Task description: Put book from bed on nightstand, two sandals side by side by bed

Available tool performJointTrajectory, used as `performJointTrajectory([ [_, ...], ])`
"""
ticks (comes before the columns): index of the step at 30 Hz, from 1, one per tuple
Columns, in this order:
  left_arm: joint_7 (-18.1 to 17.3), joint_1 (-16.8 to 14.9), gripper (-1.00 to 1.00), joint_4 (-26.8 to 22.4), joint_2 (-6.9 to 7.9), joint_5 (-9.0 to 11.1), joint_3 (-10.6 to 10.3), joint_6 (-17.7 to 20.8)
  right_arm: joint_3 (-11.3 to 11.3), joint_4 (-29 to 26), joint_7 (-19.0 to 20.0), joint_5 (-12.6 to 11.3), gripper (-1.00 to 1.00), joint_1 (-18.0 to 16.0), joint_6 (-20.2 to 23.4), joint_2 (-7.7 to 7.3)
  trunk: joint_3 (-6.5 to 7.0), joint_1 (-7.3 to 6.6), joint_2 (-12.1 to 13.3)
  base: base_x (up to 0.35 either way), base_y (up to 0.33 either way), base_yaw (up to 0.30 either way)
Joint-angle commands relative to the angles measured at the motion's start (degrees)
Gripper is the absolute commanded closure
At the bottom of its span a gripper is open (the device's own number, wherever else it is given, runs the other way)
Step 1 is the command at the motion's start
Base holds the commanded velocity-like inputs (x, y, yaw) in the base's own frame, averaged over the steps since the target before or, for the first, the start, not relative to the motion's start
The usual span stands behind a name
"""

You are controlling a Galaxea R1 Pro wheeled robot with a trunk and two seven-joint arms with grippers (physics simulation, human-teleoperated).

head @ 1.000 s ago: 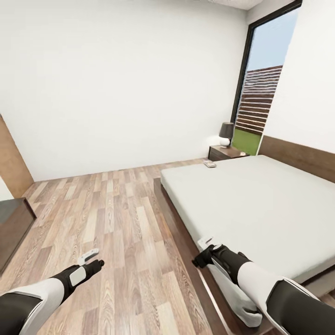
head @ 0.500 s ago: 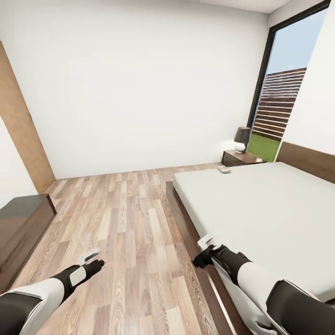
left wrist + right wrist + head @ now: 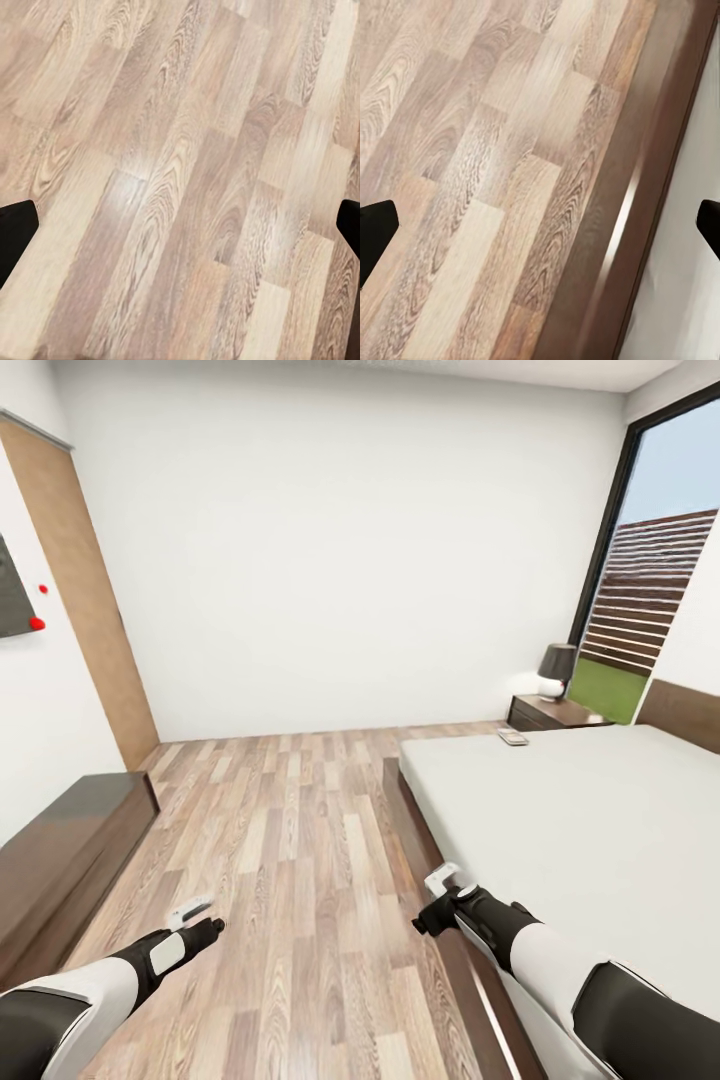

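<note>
Nearest us, at 7 o'clock, our left gripper [image 3: 203, 928] hangs over the wood floor [image 3: 290, 840]; at 5 o'clock our right gripper [image 3: 432, 913] hovers above the bed [image 3: 560, 830] frame's edge. Both have their jaws spread wide and carry nothing, as the wrist views confirm. Farther off at 2 o'clock, the book [image 3: 513, 737] lies on the mattress corner, just beside the nightstand [image 3: 555, 712] with its lamp [image 3: 556, 668]. At 9 o'clock stands a long dark cabinet [image 3: 60, 850]. We judge nothing done yet: book unmoved, and the 2 sandals remain to be placed.
</note>
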Motion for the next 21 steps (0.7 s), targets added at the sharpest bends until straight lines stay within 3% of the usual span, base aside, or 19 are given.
performJointTrajectory([
  [1,0.03,-0.07,-1.0,0.08,-0.01,0.51,-0.49,0.16,0.42,-0.06,0.03,-0.59,-1.0,-0.06,0.26,-0.03,0.18,-0.22,0.36,0.0,0.0,0.207],
  [21,0.02,-0.07,-1.0,0.1,-0.01,0.51,-0.5,0.16,0.41,-0.06,0.03,-0.59,-1.0,-0.06,0.26,-0.05,5.13,-4.61,8.39,0.0,0.0,0.202],
])
